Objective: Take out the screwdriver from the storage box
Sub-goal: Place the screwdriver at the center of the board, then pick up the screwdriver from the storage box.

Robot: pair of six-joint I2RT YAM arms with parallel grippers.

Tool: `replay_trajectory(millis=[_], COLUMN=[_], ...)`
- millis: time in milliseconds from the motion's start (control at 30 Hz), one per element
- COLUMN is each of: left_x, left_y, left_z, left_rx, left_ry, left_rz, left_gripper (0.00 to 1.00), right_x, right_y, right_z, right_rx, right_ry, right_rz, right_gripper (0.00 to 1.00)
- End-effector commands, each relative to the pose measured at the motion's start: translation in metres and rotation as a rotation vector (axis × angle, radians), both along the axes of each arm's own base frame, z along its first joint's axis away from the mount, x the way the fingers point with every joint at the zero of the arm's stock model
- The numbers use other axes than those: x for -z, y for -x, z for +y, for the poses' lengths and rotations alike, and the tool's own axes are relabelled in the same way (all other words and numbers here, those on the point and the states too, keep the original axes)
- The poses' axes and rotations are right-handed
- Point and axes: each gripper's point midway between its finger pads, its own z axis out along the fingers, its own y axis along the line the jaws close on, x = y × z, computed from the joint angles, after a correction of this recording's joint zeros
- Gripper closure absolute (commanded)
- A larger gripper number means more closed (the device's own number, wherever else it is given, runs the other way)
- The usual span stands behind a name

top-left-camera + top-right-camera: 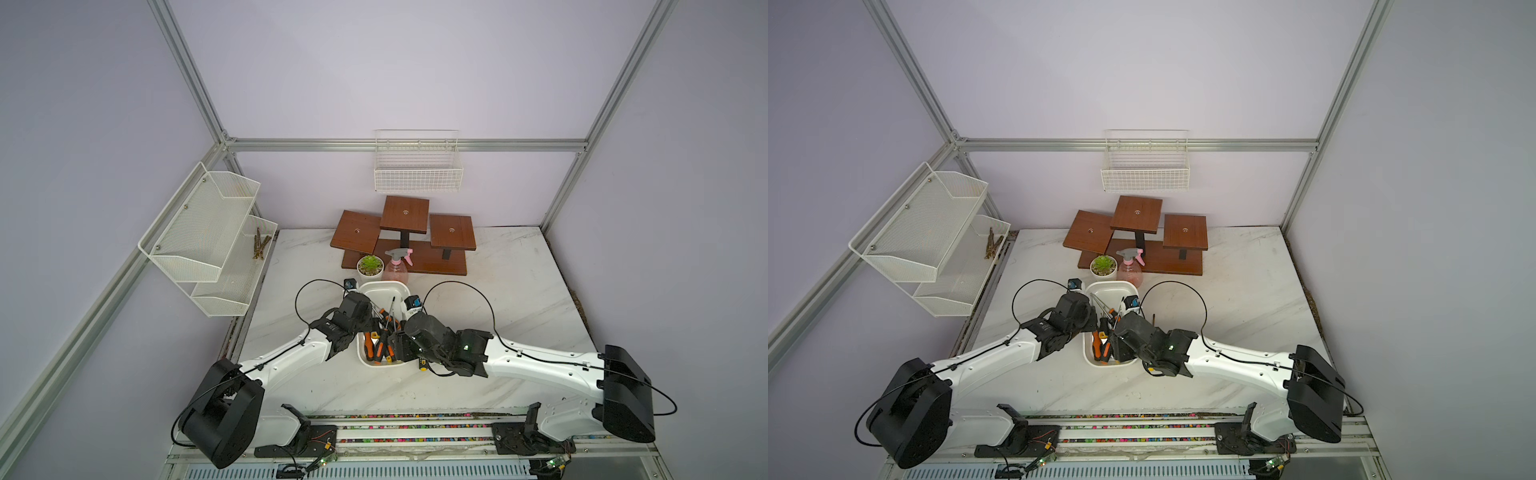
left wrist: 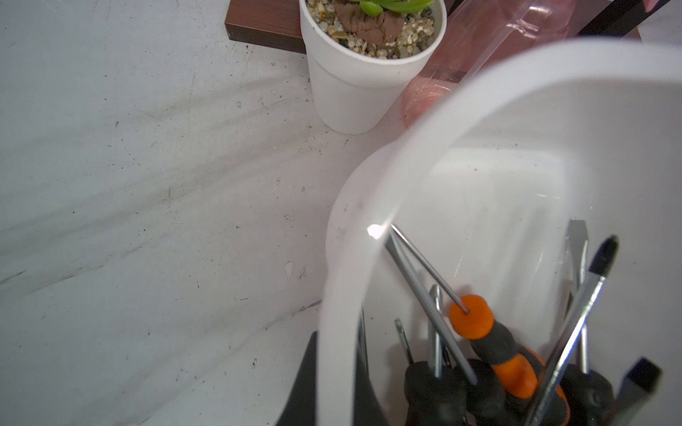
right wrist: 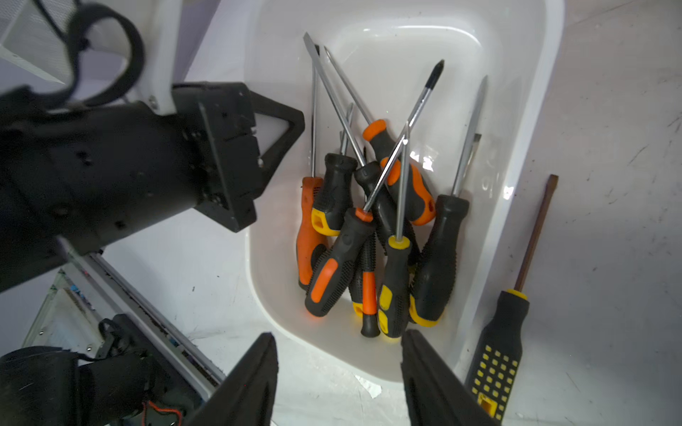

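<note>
Right pincer (image 3: 339, 380) hung released, fingers (image 3: 258, 383) spread and holding nothing, over the near end rim of the storage box (image 3: 527, 121). Ahead of it, inside the box, sat a pile of screwdrivers (image 3: 369, 228): handles bunched at the near end, shafts crossed and pointing to the far end. The box floor by the far end was bare.

One loose screwdriver (image 3: 505, 332), black handle with yellow squares, lay on the counter (image 3: 620, 239) outside the box. It ran along the long wall, touching or just beside it, next to one of those spread fingers.

Left pincer (image 2: 334, 387) was clenched on the opposite long rim, one finger outside the wall, one inside. Beyond it, past the box's far end, stood the plant pot (image 2: 354, 92) and pink spray bottle (image 2: 479, 48), both close to the rim. Open counter lay outboard of both pincers.
</note>
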Motion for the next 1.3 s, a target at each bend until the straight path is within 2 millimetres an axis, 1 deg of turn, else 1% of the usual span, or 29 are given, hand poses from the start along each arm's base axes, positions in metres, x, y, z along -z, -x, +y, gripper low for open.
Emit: replay_trajectory(millis=[0, 200, 233, 533, 867, 1100, 1267], left_x=[-0.025, -0.024, -0.024, -0.024, -0.019, -0.017, -0.017], left_y=[-0.006, -0.005, -0.005, -0.005, -0.003, -0.002, -0.002], left_z=[-0.007, -0.005, -0.006, -0.004, -0.003, -0.003, -0.003], left_rx=[-0.012, -0.016, -0.015, -0.020, -0.021, -0.021, -0.020], left_ry=[0.097, 0.092, 0.092, 0.088, 0.086, 0.087, 0.087], left_rz=[-0.084, -0.082, -0.080, -0.081, -0.071, -0.067, -0.067], left_gripper=[1.00, 1.00, 1.00, 1.00, 1.00, 1.00, 1.00], right_x=[0.004, 0.013, 0.025, 0.044, 0.054, 0.055, 0.061], right_y=[-0.009, -0.015, -0.016, -0.021, -0.029, -0.035, -0.040], right_z=[-0.004, -0.002, 0.000, 0.003, 0.008, 0.016, 0.018], right_rx=[0.032, 0.042, 0.039, 0.022, 0.007, -0.008, -0.010], right_ry=[0.059, 0.085, 0.107, 0.156, 0.192, 0.206, 0.215], right_rz=[-0.026, -0.028, -0.015, -0.007, -0.006, -0.017, -0.006], right_gripper=[0.43, 0.45, 0.46, 0.52, 0.56, 0.58, 0.59])
